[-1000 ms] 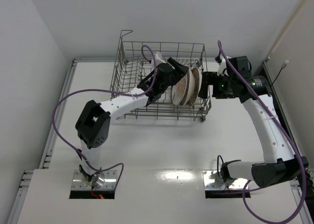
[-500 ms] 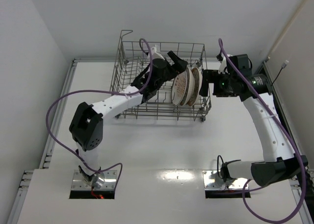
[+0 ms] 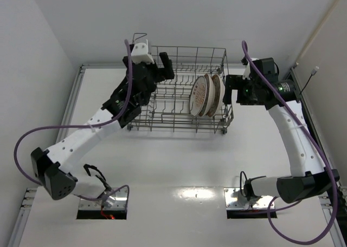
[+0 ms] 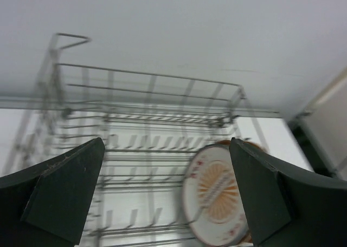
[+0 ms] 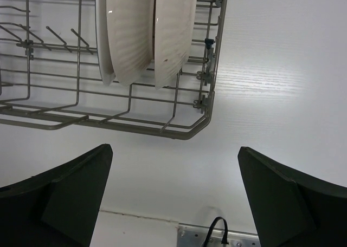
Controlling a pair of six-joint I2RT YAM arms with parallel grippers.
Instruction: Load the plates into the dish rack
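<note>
The grey wire dish rack (image 3: 162, 103) stands at the back of the table. Three plates stand upright on edge side by side at its right end: the white plate with the orange sunburst (image 3: 199, 95) faces left, with the others (image 3: 216, 92) behind it. My left gripper (image 3: 167, 67) is open and empty above the rack's left part, well apart from the plates. Its wrist view shows the sunburst plate (image 4: 217, 195) between the open fingers. My right gripper (image 3: 227, 90) is open and empty just outside the rack's right wall. Its wrist view shows the plates' backs (image 5: 133, 30).
White walls close in behind the rack and at both sides. The rack's right bottom corner (image 5: 203, 122) sits near the right gripper. Both arms' base plates (image 3: 103, 201) are at the near table edge. Purple cables loop along both arms.
My left arm has drawn back to the left and upward, away from the plates, with the gripper open. The plates stay standing in the rack. The right arm has barely moved.
</note>
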